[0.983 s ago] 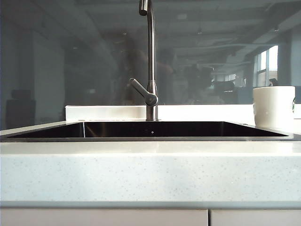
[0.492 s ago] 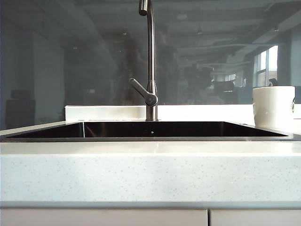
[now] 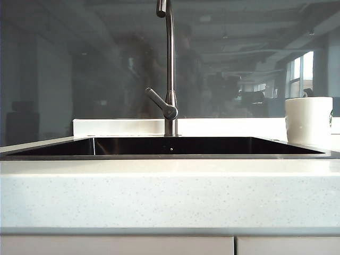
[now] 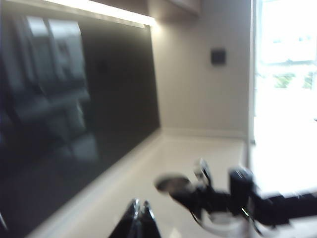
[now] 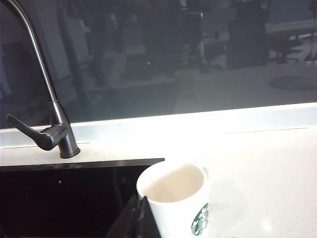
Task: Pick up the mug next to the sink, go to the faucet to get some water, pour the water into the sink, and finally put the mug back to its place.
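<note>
Table (image 3: pixel 170 191) carries the sink (image 3: pixel 170 146), dark basin sunk in it, faucet (image 3: pixel 170 69) upright at the back rim w/ lever angled off its side. Mug (image 5: pixel 174 201) stands upright on the table just beside the sink's right edge, logo facing out. Right tool (image 5: pixel 140 218) hangs near the mug's rim, jaws closed, empty. Left tool (image 4: pixel 139 220) also closed, aimed along the back wall in a blurred view. Risk: closed jaws could knock the mug over or into the sink unless opened first.

In the exterior view nothing on the counter (image 3: pixel 170 196) shifts. Only the dim reflections in the dark backsplash (image 3: pixel 79 69) drift slightly.
</note>
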